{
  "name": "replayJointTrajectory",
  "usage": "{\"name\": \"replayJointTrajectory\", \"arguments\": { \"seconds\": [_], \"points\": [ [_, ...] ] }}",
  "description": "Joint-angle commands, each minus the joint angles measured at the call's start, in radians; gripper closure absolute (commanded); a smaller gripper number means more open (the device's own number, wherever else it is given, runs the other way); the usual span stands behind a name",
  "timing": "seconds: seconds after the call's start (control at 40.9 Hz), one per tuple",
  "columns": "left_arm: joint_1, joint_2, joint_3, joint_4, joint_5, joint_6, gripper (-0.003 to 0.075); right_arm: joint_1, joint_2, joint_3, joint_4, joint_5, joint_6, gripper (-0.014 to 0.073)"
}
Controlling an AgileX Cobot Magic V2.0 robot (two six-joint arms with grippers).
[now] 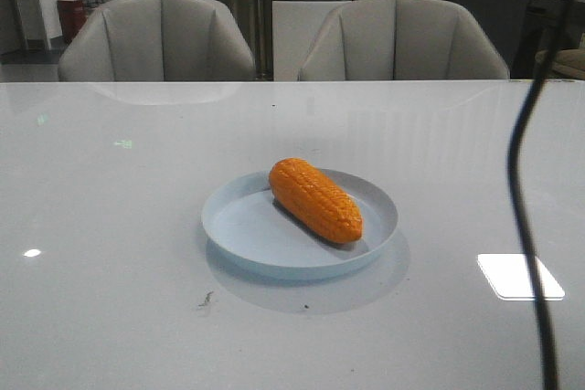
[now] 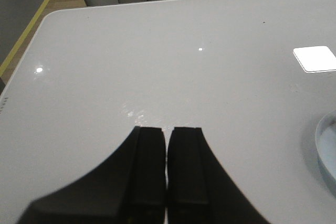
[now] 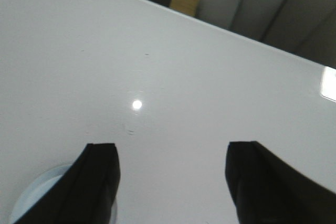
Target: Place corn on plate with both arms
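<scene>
Lying diagonally at frame centre, the corn (image 1: 314, 199) is seen resting in the plate (image 1: 239, 226), so nothing is held: left gripper (image 2: 167, 129) slightly open, right gripper (image 3: 173, 156) spread wide.

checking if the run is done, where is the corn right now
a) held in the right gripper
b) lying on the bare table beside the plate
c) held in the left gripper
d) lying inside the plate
d: in the front view the corn lies inside the plate, while the left gripper is slightly open and empty and the right gripper is open and empty.
</scene>
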Motion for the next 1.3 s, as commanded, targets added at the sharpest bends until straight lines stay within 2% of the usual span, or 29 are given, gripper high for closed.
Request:
{"name": "replayJointTrajectory", "arguments": {
  "seconds": [0.0,0.098,0.269,0.416,0.588,0.808,1.273],
  "points": [
    [-0.001,-0.005,-0.026,-0.001,-0.081,-0.005,0.0592,-0.100,-0.147,0.113,-0.022,0.062,-0.043,0.0054],
    [-0.001,-0.005,-0.026,-0.001,-0.081,-0.005,0.0592,-0.192,-0.279,0.299,-0.021,-0.010,-0.093,0.0054],
    [-0.001,-0.005,-0.026,-0.001,-0.081,-0.005,0.0592,-0.313,-0.556,0.740,-0.018,-0.252,-0.094,0.0054],
    [-0.001,-0.005,-0.026,-0.001,-0.081,-0.005,0.0592,-0.329,-0.797,1.099,-0.019,-0.402,-0.094,0.0054],
    [-0.001,-0.005,-0.026,-0.001,-0.083,-0.005,0.0592,-0.329,-1.002,1.358,-0.007,-0.398,-0.093,0.0054],
    [-0.001,-0.005,-0.026,-0.001,-0.083,-0.005,0.0592,-0.329,-1.120,1.447,-0.007,-0.382,-0.093,0.0054],
    [-0.001,-0.005,-0.026,-0.001,-0.080,-0.005,0.0592,-0.329,-1.119,1.447,-0.007,-0.382,-0.093,0.0054]
  ]
}}
